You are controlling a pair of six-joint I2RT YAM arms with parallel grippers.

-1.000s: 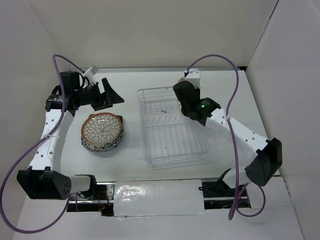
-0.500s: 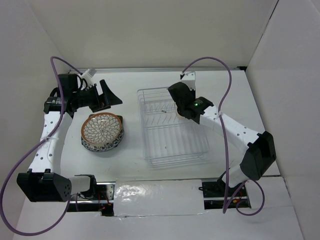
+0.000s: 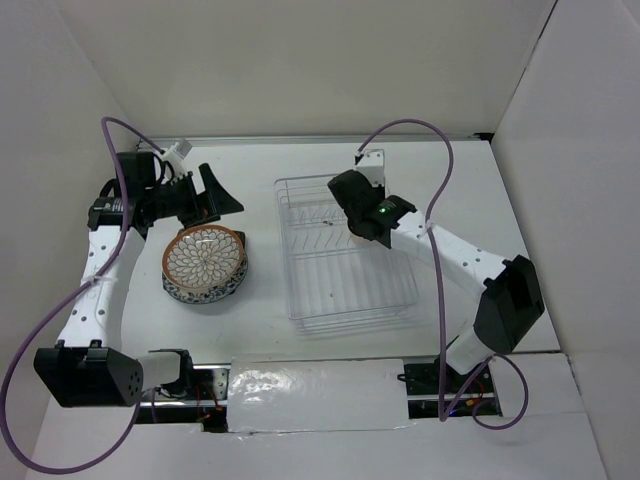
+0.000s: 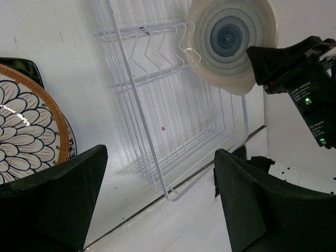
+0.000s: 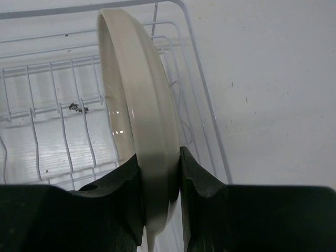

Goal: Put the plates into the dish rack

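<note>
Where the tabletop (image 3: 255,315) begins just past the arm bases, the first things met are a stack of plates on the left and the near end of the dish rack (image 3: 345,285) right of centre, standing apart from each other. On top of the stack lies the brown-rimmed plate (image 3: 204,254), face up, its white petals showing. Under it the blue-white floral plate (image 3: 192,293) shows only as a rim, and the left wrist view catches a dark corner of the square plate (image 4: 21,65) at the stack's far side.

Just beyond the stack hangs the left pincer (image 3: 222,200), its fingers spread wide with nothing between them, pointed across toward the rack.

Further back, over the far half of the rack near its row of upright prongs, the right pincer (image 5: 160,173) is pinching the cream plate (image 5: 139,89) by its rim. That plate stands on edge, nearly upright, and its ringed face is turned toward the left arm. Whether its edge touches the wires cannot be told. No other plate is seen in the rack.
</note>
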